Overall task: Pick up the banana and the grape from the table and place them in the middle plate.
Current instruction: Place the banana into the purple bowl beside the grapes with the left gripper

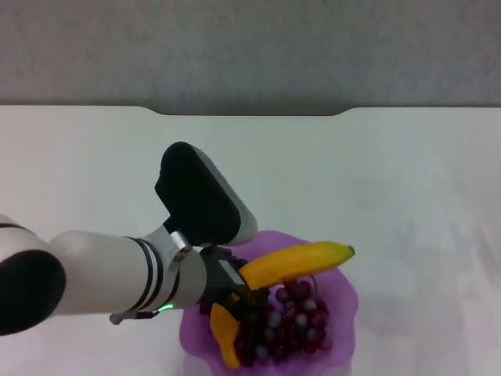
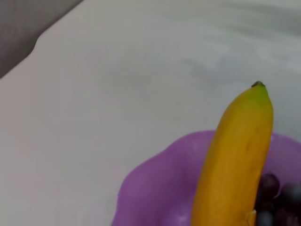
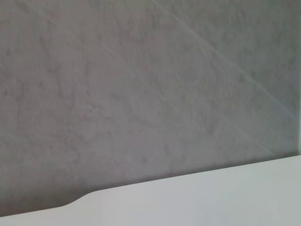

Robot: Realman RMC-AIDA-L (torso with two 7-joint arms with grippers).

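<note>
The orange-yellow banana (image 1: 301,260) lies slanted over the purple scalloped plate (image 1: 345,307), its green tip pointing right. My left gripper (image 1: 233,291) is shut on the banana's near end, over the plate's left side. The bunch of dark red-purple grapes (image 1: 291,323) lies in the plate, under and beside the banana. An orange-yellow piece (image 1: 224,335) shows below the gripper; I cannot tell whether it belongs to the banana. The left wrist view shows the banana (image 2: 235,160) above the plate (image 2: 160,188), with grapes (image 2: 275,197) at its side. My right gripper is out of view.
The white table (image 1: 391,172) stretches around the plate, with a shallow notch (image 1: 250,112) in its far edge and a grey wall behind. The plate sits near the table's front edge. The right wrist view shows only the wall and the table's far edge (image 3: 188,197).
</note>
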